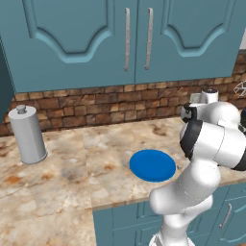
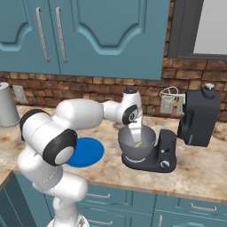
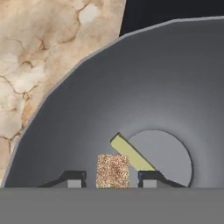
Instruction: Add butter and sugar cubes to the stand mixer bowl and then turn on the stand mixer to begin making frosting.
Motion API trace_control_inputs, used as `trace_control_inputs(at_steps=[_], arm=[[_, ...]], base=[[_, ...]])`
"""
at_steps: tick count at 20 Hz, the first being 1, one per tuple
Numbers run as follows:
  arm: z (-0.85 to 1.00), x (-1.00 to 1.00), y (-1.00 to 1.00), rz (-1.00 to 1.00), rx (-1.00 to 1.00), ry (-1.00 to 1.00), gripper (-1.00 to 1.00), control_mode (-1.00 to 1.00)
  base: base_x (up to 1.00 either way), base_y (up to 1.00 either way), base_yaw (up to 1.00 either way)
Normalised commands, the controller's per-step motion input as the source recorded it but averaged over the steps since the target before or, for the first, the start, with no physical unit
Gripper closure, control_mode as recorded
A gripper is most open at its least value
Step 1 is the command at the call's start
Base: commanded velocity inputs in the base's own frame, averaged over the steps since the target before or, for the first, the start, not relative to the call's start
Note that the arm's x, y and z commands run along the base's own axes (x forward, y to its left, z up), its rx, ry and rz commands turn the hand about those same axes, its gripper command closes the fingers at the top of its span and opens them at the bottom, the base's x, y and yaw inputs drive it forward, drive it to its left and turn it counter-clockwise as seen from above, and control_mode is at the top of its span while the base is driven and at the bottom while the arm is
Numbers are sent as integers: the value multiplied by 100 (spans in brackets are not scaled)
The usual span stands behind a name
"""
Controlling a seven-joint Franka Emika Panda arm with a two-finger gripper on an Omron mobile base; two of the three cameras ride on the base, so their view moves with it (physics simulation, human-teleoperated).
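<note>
The grey stand mixer bowl (image 2: 127, 147) sits on the base of the dark stand mixer (image 2: 199, 117), whose head is tilted up. My gripper (image 2: 136, 132) reaches down into the bowl (image 3: 153, 78). A yellowish butter (image 3: 131, 153) stick lies slanted on the bowl's floor, and shows as a pale speck of butter (image 2: 139, 144) from the right base. A speckled brown sugar cube (image 3: 113, 170) sits between my gripper's (image 3: 111, 179) tips, with a narrow gap on each side, so the jaws stand open and off it.
A flat blue plate (image 1: 153, 165) lies on the marble counter left of the mixer. A tall grey canister (image 1: 27, 134) stands at the far left by the brick wall. The mixer's white-ringed knob (image 2: 165, 164) faces front. Teal cabinets hang overhead.
</note>
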Motion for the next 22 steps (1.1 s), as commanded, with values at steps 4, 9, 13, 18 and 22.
trace_control_inputs(at_steps=[4, 9, 13, 18, 22], arm=[[0, -7, 6, 11, 0, -2, -100, -100], [15, -33, 20, 8, 0, -9, -100, -100], [32, -48, 21, 7, -2, -12, -100, -100], [19, -46, 25, 6, 0, -4, -100, -100], [13, -49, 38, 9, 0, 0, -100, -100]], base=[[0, 0, 0], [0, 0, 0], [0, 0, 0], [0, 0, 0], [0, 0, 0]])
